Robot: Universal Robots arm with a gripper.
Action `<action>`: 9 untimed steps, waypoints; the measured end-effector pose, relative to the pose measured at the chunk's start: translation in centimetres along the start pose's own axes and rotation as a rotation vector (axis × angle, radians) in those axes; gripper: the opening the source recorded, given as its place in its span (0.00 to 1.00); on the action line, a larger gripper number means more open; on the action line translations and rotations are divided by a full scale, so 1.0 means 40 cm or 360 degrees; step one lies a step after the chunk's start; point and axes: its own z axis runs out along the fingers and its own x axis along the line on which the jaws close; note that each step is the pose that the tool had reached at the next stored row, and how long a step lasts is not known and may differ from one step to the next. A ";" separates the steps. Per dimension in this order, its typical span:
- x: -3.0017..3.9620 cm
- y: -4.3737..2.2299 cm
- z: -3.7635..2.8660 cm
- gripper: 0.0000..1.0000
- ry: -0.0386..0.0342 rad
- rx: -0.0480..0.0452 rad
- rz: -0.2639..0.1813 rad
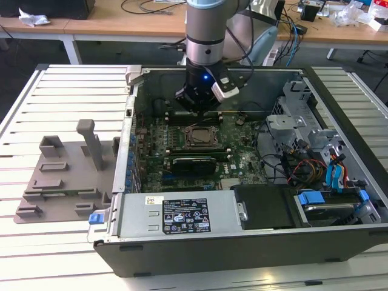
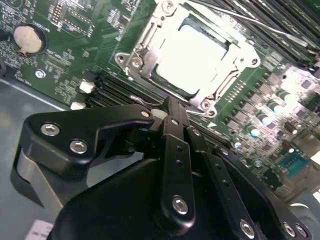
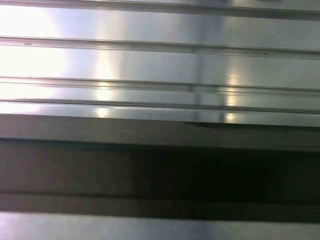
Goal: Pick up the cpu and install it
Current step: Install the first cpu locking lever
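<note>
Silvery cpu (image 2: 192, 57) seated in socket frame (image 2: 145, 47); install step looks near done. My gripper (image 2: 167, 107) hovers just beside socket, fingers closed, empty. Judgement: lever latching remains.

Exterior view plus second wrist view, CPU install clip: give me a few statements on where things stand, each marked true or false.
1. The computer case lies open, with the motherboard exposed. True.
2. The gripper hangs over the grey fixture plate. False: it is inside the case, above the motherboard, next to the socket frame.
3. In the second wrist view, the cpu lies within the socket frame. True.
4. The fixture plate lies to the exterior view's right of the case. False: it lies to the exterior view's left, on the slatted table.
</note>
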 end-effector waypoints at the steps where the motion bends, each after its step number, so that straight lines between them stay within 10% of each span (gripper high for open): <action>1: -0.004 0.000 0.003 0.11 0.0000 0.0000 0.0000; 9: -0.037 0.004 0.035 0.11 0.0004 0.0001 0.0000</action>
